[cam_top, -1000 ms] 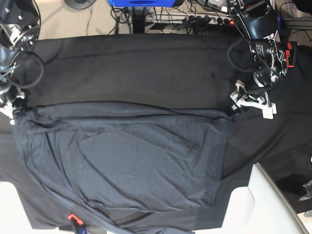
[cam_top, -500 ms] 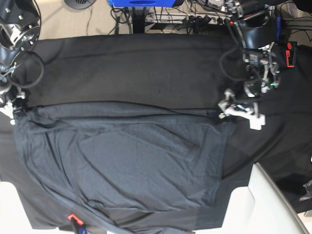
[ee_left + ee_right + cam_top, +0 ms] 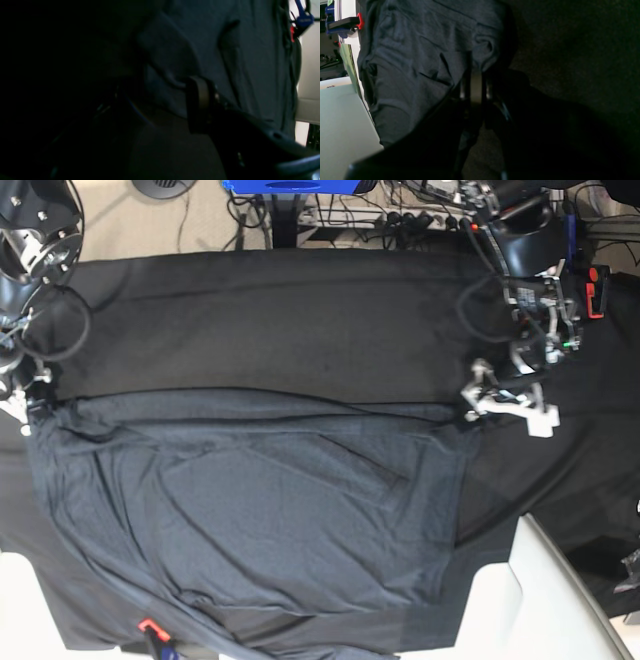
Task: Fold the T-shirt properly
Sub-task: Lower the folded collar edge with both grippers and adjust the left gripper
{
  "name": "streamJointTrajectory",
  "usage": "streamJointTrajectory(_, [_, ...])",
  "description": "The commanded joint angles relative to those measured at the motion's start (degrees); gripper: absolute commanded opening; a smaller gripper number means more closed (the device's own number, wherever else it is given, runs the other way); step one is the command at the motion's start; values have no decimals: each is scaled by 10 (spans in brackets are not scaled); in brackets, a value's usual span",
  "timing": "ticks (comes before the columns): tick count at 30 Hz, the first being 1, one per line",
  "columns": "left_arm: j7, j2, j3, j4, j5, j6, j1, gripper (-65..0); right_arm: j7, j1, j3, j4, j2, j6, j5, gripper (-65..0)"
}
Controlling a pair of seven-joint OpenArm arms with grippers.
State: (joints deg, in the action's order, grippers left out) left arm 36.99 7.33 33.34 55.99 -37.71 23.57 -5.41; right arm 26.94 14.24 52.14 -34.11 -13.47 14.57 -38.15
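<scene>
Base view shows the whole T-shirt (image 3: 260,520) spread on the black cloth (image 3: 270,320), long side running left to right. Right gripper (image 3: 475,75) pinches its corner tight. Left gripper (image 3: 505,402) stands open by the other corner.

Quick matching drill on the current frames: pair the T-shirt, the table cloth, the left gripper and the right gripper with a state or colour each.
1. T-shirt
2. table cloth
3. left gripper
4. right gripper

a. plain black
b. jaws apart, at the shirt's corner
c. slate grey, spread out and wrinkled
d. shut on the shirt's edge

Pairs: 1-c, 2-a, 3-b, 4-d
</scene>
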Motion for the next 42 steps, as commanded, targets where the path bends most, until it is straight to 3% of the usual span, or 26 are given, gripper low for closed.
streamJointTrajectory(1, [-6,2,-1,8,-9,6,-8,-337,14,2,-2,-1,-5,-12,14,-650])
streamJointTrajectory(7, [-6,-9,0,6,49,6,-20,-337,14,2,-2,-1,-5,-12,14,-650])
streamJointTrajectory(15, [-6,-18,4,6,53,6,-25,-341,14,2,-2,-1,-5,-12,14,-650])
streamJointTrajectory(17, [-6,-18,4,6,53,6,-25,-385,14,2,-2,-1,-5,-12,14,-650])
streamJointTrajectory(22, [-14,-16,5,-19,53,6,-26,-650,14,2,-2,-1,-5,-12,14,-650])
streamJointTrajectory(27, [-36,-15,4,-27,53,6,-25,-650,14,2,-4,-1,-5,-12,14,-650])
streamJointTrajectory(36, [79,-3,20,80,51,6,-19,-650,99,7,-3,-82,-10,-19,14,-650])
streamJointTrajectory(40, [154,-3,75,116,53,6,-18,-650,129,4,-2,-122,-10,-62,14,-650])
streamJointTrajectory(42, [176,-3,82,135,54,6,-7,-650,142,3,-3,-137,-9,-63,14,-650])
